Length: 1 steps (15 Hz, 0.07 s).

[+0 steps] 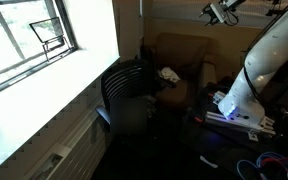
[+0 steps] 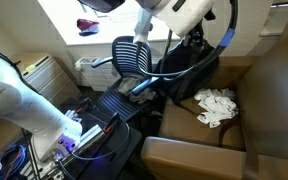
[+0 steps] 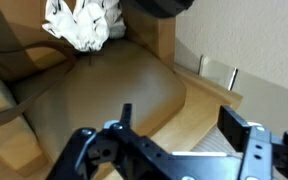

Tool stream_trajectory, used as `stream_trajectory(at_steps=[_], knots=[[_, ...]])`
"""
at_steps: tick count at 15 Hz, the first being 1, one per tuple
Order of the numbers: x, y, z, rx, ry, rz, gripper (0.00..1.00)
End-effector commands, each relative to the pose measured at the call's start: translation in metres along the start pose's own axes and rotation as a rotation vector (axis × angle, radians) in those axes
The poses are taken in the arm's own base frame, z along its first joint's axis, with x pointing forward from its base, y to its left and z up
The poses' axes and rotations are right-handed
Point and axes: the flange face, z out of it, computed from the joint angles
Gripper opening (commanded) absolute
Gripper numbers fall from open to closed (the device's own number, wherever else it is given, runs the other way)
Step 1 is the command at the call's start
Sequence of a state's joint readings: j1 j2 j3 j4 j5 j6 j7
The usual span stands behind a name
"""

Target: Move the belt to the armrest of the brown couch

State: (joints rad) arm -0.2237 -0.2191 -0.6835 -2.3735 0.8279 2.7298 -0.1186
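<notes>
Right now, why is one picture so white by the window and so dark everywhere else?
In an exterior view, daylight washes out the windowsill while the couch sits in shadow; in the wrist view, the close tool looks blurry.

Bright window (image 1: pixel 26 36), blk mesh chair (image 1: pixel 124 92) nearby.

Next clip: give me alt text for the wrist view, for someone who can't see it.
The open end effector hangs empty over a brown couch seat cushion. A crumpled white cloth lies on it near the top edge, and a pale wall runs along the right.
</notes>
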Motion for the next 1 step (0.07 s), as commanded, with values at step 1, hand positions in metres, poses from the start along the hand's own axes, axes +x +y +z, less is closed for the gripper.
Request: stream_trajectory(at_steps=[1], knots=[[-0.0013,-0.003,-0.001,0.004,-0.01,-0.001,0.94]])
